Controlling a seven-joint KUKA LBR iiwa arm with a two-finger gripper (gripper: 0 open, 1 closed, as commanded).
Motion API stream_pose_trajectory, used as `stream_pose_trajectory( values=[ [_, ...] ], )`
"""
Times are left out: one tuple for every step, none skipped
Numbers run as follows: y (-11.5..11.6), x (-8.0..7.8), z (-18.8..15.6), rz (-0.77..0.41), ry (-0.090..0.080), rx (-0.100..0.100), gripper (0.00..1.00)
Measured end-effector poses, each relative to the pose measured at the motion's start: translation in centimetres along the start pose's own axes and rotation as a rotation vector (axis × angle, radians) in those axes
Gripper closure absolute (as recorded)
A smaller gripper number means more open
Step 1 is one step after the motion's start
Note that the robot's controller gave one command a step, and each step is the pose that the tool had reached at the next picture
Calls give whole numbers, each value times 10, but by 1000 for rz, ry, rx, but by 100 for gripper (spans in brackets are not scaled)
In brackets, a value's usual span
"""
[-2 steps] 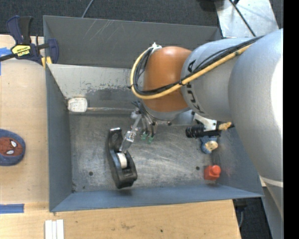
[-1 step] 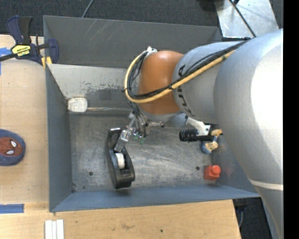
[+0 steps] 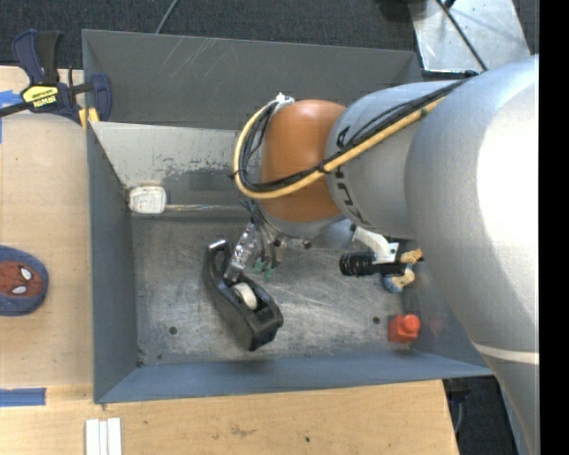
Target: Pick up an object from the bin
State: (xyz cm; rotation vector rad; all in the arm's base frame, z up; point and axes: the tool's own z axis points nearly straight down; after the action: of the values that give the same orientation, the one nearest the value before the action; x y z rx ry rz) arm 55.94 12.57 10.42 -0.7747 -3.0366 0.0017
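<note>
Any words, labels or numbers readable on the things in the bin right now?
None can be read.
The black tape dispenser, the white block, the black marker and the orange piece show no legible writing.

arm (image 3: 465,207) in from the right, big grey body stretched across the view | orange cover (image 3: 299,159) on the wrist, domed up toward the camera | black and yellow cables (image 3: 379,133) looped round the cover, running back along the arm | gripper (image 3: 250,256) pointing down under the wrist, just below-left of the cover
</note>
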Motion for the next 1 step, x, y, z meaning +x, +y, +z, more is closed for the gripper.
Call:
stream_pose_trajectory(
  values=[
    [9,9,-131,81,-15,-11,100]
  ],
)
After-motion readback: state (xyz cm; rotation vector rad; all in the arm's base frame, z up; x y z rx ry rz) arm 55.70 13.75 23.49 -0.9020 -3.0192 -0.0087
